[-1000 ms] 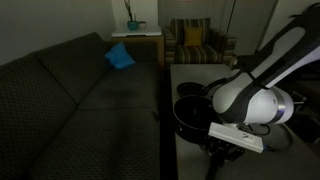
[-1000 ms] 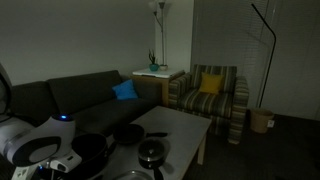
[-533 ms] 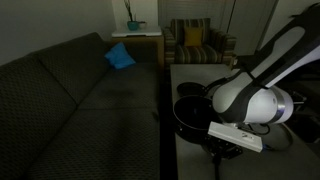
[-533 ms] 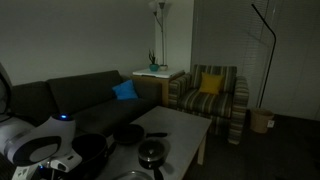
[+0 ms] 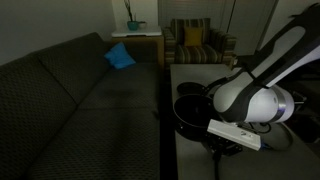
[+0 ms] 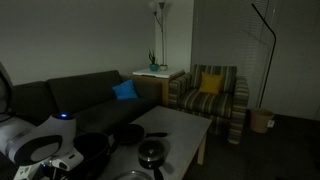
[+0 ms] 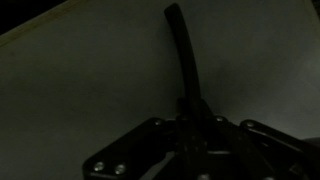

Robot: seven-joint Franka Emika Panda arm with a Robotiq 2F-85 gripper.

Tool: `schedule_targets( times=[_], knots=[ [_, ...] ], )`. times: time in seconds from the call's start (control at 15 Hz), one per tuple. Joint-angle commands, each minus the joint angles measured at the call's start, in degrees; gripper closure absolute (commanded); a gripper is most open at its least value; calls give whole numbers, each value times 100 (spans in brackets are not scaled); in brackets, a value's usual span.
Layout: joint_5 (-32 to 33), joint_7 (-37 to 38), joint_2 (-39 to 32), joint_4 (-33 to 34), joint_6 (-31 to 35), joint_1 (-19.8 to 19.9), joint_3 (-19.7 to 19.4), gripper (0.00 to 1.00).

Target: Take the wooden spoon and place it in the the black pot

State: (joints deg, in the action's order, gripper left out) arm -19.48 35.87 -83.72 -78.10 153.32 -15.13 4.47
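Observation:
In the wrist view my gripper [image 7: 193, 112] is shut on the wooden spoon. The spoon's slim dark handle runs up and away from the jaws over the pale table top [image 7: 70, 90]. Its other end is hidden at the fingers. In both exterior views the arm's white wrist [image 5: 235, 133] hangs low at the near end of the table, just beside the wide black pot [image 5: 188, 112], which also shows in an exterior view [image 6: 92, 150].
A long-handled black pan [image 6: 128, 133] and a small lidded black pot [image 6: 152, 153] stand on the table past the big pot. A dark sofa [image 5: 80, 90] runs along one side. A striped armchair [image 6: 212, 95] stands beyond the table's far end.
Hardly anything; the arm's wrist looks a touch higher than a second ago.

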Motion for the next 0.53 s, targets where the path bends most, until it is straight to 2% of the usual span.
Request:
schedule_targets(
  times=[0.0,0.47],
  knots=[
    [-47,175,223,-312,275,-29,-174,97],
    [-63,414,612,-909,724,-80,-352,97]
  ],
)
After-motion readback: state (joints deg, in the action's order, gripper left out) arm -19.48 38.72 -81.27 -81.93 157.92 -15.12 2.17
